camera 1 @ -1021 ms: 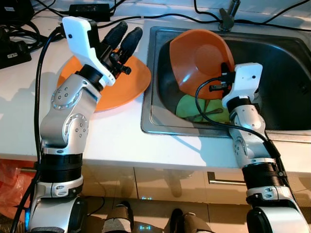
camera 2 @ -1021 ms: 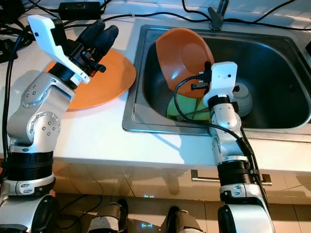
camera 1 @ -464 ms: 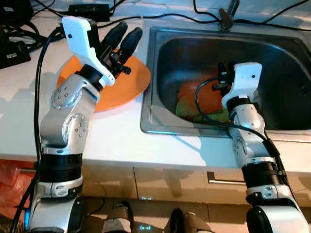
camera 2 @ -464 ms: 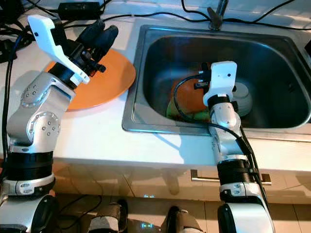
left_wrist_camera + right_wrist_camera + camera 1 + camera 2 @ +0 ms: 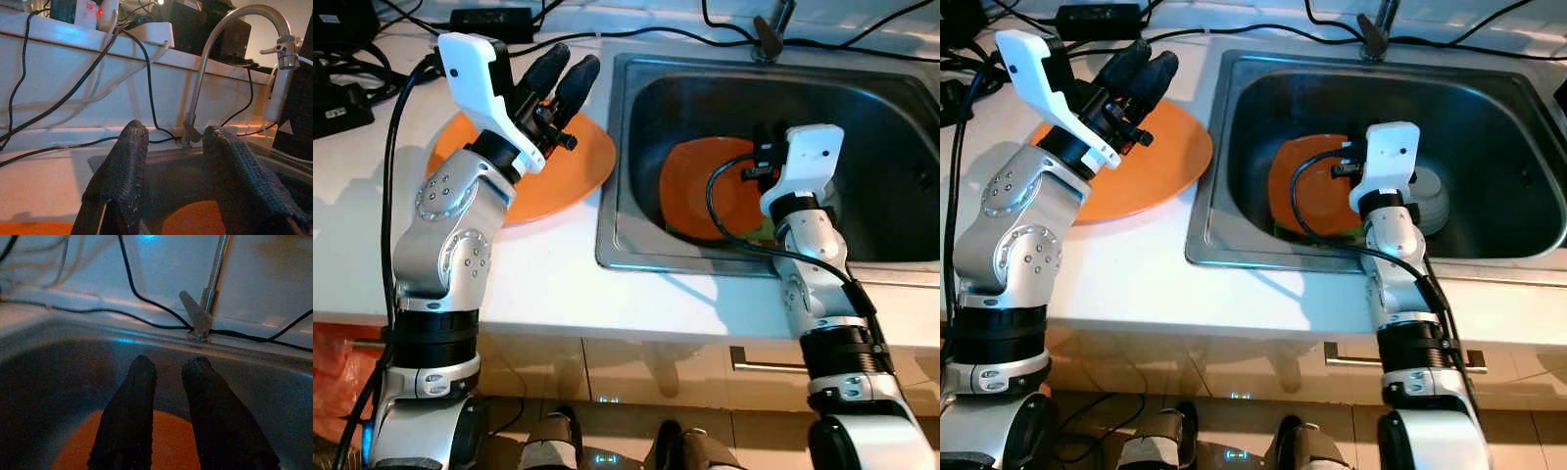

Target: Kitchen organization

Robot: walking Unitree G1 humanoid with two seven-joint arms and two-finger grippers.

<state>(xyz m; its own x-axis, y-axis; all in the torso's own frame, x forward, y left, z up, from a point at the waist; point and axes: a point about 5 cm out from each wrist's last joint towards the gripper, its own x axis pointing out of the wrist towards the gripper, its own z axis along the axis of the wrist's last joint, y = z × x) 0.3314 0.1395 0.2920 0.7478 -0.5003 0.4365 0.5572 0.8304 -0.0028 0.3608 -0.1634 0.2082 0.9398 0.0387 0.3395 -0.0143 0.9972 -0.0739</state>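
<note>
The sink [image 5: 901,147] is my landmark, a steel basin sunk into the white counter [image 5: 548,284]. On its floor lies an orange bowl [image 5: 705,191], flat and wide, with a sliver of green plate [image 5: 766,231] peeping from under its near-right edge. To the right of the bowl, still inside the sink, sits a pale upturned dish [image 5: 1433,201] (partly hidden by my right arm).

My right pincer [image 5: 168,369] hangs over the sink above the bowl, its two black fingers [image 5: 132,406] parted by a narrow gap and grasping nothing; the orange shows beneath them in the wrist view.

Left of the sink, on the counter, rests an orange plate [image 5: 578,166]. My left pincer [image 5: 563,67] is raised over that plate's far edge, pointing toward the sink; its fingers [image 5: 124,166] stand apart with nothing between them.

Behind the sink rises the faucet [image 5: 234,19], curved and chrome, its base at the sink's back rim. Black cables [image 5: 685,34] trail along the counter behind the sink, and more run over to dark boxes [image 5: 342,98] far left of it.
</note>
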